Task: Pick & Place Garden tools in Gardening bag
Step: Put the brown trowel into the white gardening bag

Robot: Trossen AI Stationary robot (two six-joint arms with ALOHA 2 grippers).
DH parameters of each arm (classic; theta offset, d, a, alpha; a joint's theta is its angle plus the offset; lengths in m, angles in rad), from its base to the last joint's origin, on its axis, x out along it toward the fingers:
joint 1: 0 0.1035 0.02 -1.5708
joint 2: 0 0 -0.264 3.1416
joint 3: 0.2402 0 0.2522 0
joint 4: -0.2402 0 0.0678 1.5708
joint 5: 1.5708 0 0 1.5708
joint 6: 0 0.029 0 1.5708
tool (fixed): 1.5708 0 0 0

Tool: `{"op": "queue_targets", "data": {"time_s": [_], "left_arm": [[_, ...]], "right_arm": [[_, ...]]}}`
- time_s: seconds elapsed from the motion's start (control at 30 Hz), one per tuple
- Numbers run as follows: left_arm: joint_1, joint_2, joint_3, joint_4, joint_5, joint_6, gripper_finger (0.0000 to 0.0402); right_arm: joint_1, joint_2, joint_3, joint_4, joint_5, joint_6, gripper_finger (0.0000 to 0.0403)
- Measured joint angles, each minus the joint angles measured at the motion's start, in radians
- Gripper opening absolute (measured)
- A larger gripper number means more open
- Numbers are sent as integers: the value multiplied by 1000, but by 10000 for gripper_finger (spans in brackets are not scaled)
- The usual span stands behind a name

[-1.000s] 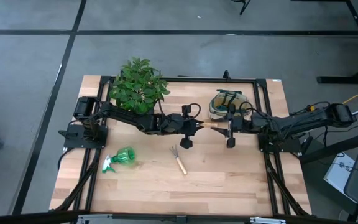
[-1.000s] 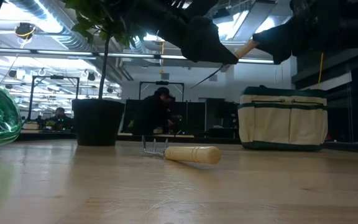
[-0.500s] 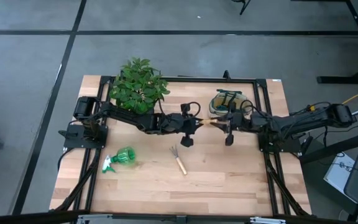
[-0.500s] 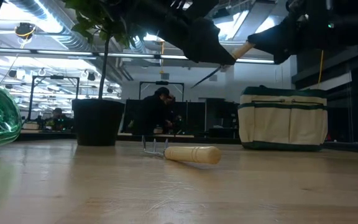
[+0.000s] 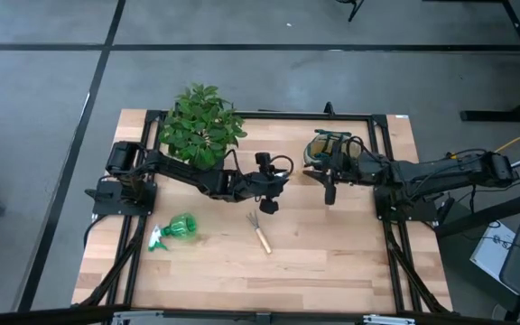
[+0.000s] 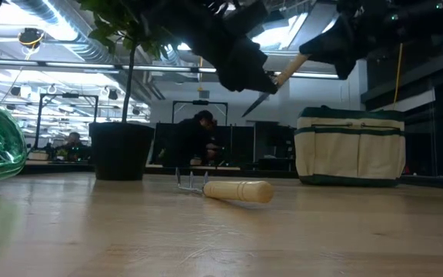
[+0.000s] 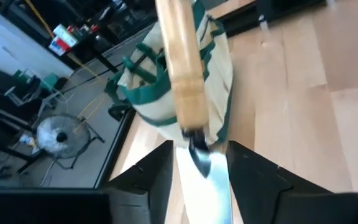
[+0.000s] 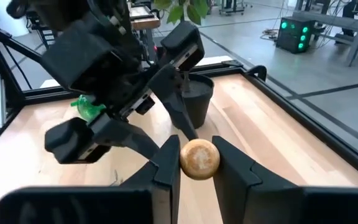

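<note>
The wooden-handled silver trowel hangs in the air between my two grippers, in front of the cream gardening bag. My right gripper is shut on its handle. My left gripper is open. Its fingers stand on either side of the silver blade, and I see no touch. The pronged hand rake lies flat on the table. The green spray bottle lies on its side at the left. No pruning shears show. My right gripper pinches the trowel's wooden handle near its round butt end between its two fingers. The fingers come level from the table's right and lie along the handle. The trowel is lifted clear, tilted, with its blade lower and toward the left arm.
The leafy plant in its black pot stands at the back left, close behind the left arm. The bag stands upright at the back right. The near half of the wooden table holds only the rake and the bottle.
My left gripper has drawn back toward the table's left, along the trowel, so that more of the handle and blade shows. My right gripper has carried the trowel a little toward the far edge and the bag, and the trowel has tipped blade-down slightly.
</note>
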Motion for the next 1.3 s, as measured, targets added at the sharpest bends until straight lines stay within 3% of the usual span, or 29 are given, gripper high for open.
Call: {"op": "queue_targets", "data": {"time_s": [0.3, 0.63, 0.83, 1.07, 1.3], "left_arm": [[-5, -9, 0, -176, 10, -84, 194], [13, -34, 0, -214, 102, -100, 197], [26, -35, 0, -239, 115, -100, 194], [30, -35, 0, -247, 136, -100, 191], [30, -34, 0, -259, 137, -122, 189]], "right_arm": [[0, -123, 0, -100, -3, 24, 68], [1, -370, 1, -235, -6, 73, 68], [1, -480, 110, -512, 49, 140, 68], [1, -491, 295, -856, 147, 184, 68], [1, -491, 393, -1079, 233, 234, 68]]}}
